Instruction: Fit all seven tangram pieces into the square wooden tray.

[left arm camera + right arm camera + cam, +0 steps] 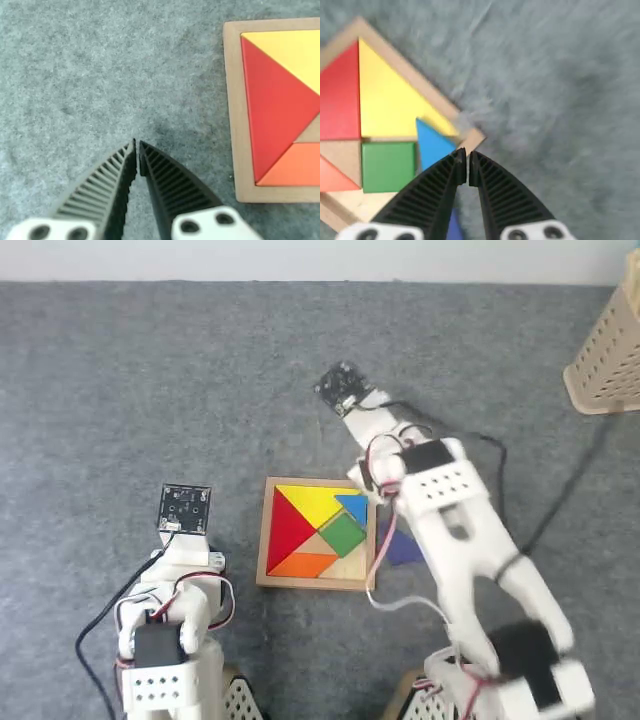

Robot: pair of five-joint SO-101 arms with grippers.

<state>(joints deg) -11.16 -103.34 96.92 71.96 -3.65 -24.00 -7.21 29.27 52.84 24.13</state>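
Note:
The square wooden tray [264, 535] lies mid-carpet holding a yellow triangle [312, 502], a red triangle [288, 528], an orange piece [303, 564], a green square [343, 534] and a small blue triangle [352, 507]. Bare wood shows along its near right part. A purple piece [405, 548] lies on the carpet just outside the tray's right side, partly under the right arm. My right gripper [464, 156] is shut and empty, its tips at the tray's far right corner [470, 136], beside the blue triangle [434, 142]. My left gripper [136, 145] is shut over bare carpet, left of the tray [231, 100].
A perforated beige basket [608, 350] stands at the far right edge. Black cables [520, 490] trail across the carpet beside the right arm. Open grey carpet spreads beyond the tray and to its left.

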